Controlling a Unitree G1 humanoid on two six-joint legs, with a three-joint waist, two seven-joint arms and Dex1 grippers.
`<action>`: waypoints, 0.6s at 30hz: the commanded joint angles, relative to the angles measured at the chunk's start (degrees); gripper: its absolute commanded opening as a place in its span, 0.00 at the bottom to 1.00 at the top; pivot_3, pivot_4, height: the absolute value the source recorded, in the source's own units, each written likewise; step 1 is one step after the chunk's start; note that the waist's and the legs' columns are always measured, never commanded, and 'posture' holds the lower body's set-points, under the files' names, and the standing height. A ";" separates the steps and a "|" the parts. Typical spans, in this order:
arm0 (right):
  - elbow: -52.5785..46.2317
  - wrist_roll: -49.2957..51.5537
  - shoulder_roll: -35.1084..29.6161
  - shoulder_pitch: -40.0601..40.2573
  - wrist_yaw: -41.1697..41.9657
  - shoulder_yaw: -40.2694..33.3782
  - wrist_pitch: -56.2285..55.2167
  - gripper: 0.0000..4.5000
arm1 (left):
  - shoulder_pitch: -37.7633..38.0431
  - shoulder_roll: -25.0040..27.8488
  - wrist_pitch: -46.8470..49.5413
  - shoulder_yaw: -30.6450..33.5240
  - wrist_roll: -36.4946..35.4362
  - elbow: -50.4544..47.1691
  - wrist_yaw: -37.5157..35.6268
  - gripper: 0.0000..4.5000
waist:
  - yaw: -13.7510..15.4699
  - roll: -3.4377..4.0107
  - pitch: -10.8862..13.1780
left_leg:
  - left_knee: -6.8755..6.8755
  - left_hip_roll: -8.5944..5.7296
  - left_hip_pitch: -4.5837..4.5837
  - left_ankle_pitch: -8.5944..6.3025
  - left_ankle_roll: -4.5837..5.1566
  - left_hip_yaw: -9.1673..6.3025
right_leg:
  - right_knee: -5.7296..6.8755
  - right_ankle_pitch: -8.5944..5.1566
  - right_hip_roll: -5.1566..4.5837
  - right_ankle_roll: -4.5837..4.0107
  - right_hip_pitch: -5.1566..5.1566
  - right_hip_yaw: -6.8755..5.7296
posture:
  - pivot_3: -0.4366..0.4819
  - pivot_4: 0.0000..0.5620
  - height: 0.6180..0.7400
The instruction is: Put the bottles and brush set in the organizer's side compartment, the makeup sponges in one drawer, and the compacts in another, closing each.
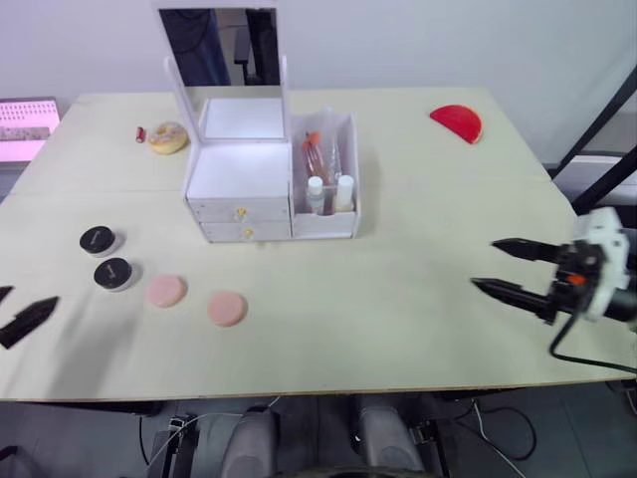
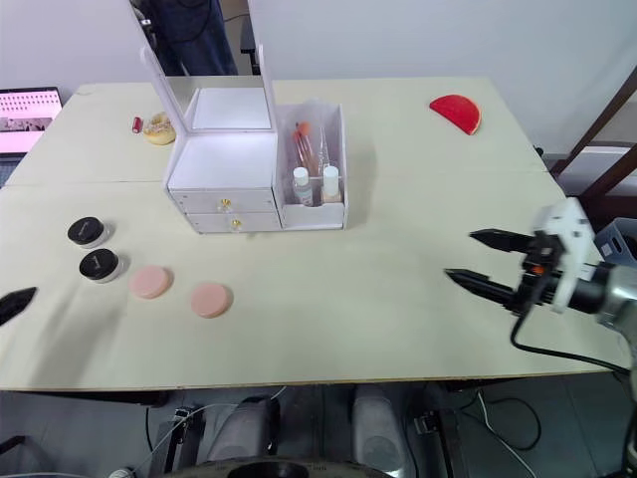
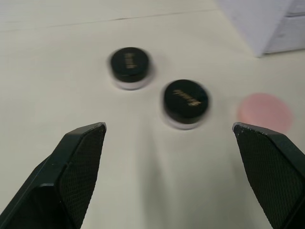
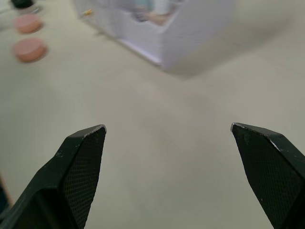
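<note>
The white organizer point(image 1: 239, 184) stands at the table's back centre, its two gold-knobbed drawers shut. Its side compartment point(image 1: 350, 199) holds two white-capped bottles point(image 1: 316, 193) at the front and the brush set point(image 1: 316, 154) behind them. Two pink makeup sponges point(image 1: 165, 291) point(image 1: 227, 308) lie on the table in front of the organizer, to its left. Further left sit two black-lidded compacts point(image 1: 98, 240) point(image 1: 113, 273). My left gripper point(image 1: 30, 299) hovers open at the table's left edge, pointing toward the compacts point(image 3: 186, 98). My right gripper point(image 1: 485, 264) is open and empty over bare table on the right.
A red half-round case point(image 1: 457, 121) lies at the back right. A yellowish disc point(image 1: 168, 136) and a small red item point(image 1: 140, 133) sit back left, beside a pink-lit screen point(image 1: 25, 127). The upright mirror point(image 1: 221, 45) rises behind the drawers.
</note>
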 commanded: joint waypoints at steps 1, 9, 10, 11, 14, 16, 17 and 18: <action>3.00 0.99 -1.09 3.16 1.79 -4.75 -3.25 0.99 | -1.68 2.06 -4.19 1.41 2.06 5.90 -2.51 1.00 | -0.03 0.01 0.00 | -0.05 -0.01 -0.04 0.00 0.00 0.04 | -0.03 0.00 -0.06 0.00 0.00 0.00 | 0.48 0.27 1.00; 0.20 3.79 -0.07 3.73 -1.69 -3.45 -3.34 0.99 | -5.90 3.55 -5.59 -0.60 3.65 9.14 -4.74 1.00 | -0.09 0.00 0.03 | -0.11 0.00 0.03 -0.02 -0.02 0.07 | 0.06 0.01 -0.06 0.00 -0.03 -0.01 | 0.48 0.27 1.00; -0.30 4.05 0.05 3.59 -2.27 -3.10 -3.22 0.99 | -6.29 3.63 -5.58 -0.86 3.71 9.12 -5.06 1.00 | -0.08 0.00 0.03 | -0.10 0.00 0.04 -0.02 -0.02 0.07 | 0.08 0.01 -0.06 0.00 -0.03 -0.01 | 0.48 0.27 1.00; -0.82 4.26 0.13 3.49 -2.85 -2.66 -3.18 0.99 | -6.46 3.50 -5.57 -1.20 3.82 8.55 -5.27 1.00 | -0.06 -0.01 0.03 | -0.09 0.00 0.04 -0.02 -0.02 0.07 | 0.10 0.01 -0.06 0.00 -0.03 -0.01 | 0.48 0.27 1.00; -2.53 5.26 0.02 3.10 -4.25 -1.30 -2.73 0.99 | -6.77 2.85 -5.01 -2.16 3.86 6.12 -5.53 1.00 | -0.01 -0.01 0.03 | -0.07 0.00 0.03 -0.02 -0.02 0.07 | 0.09 0.00 -0.07 0.00 -0.02 -0.01 | 0.48 0.27 1.00; -3.84 6.09 -0.19 2.41 -5.18 -0.28 -2.34 0.99 | -6.57 1.85 -4.26 -2.76 3.45 3.02 -5.12 1.00 | 0.03 -0.01 0.03 | -0.07 0.00 0.01 -0.02 -0.02 0.07 | 0.09 0.01 -0.07 0.00 -0.02 -0.01 | 0.48 0.27 1.00; -5.12 6.94 -0.17 1.63 -5.91 0.61 -1.64 0.99 | -6.49 1.15 -3.63 -3.24 3.05 0.95 -4.85 1.00 | 0.06 -0.01 0.03 | -0.08 0.00 0.01 -0.02 -0.02 0.07 | 0.09 0.01 -0.07 0.00 -0.02 0.00 | 0.48 0.27 1.00; -6.84 7.97 -0.04 0.72 -6.73 1.74 -0.88 0.99 | -6.17 -0.25 -2.40 -3.84 2.29 -2.88 -3.80 1.00 | 0.08 0.00 0.04 | -0.08 0.00 0.01 -0.02 -0.02 0.07 | 0.09 0.01 -0.07 0.00 -0.02 -0.01 | 0.48 0.27 1.00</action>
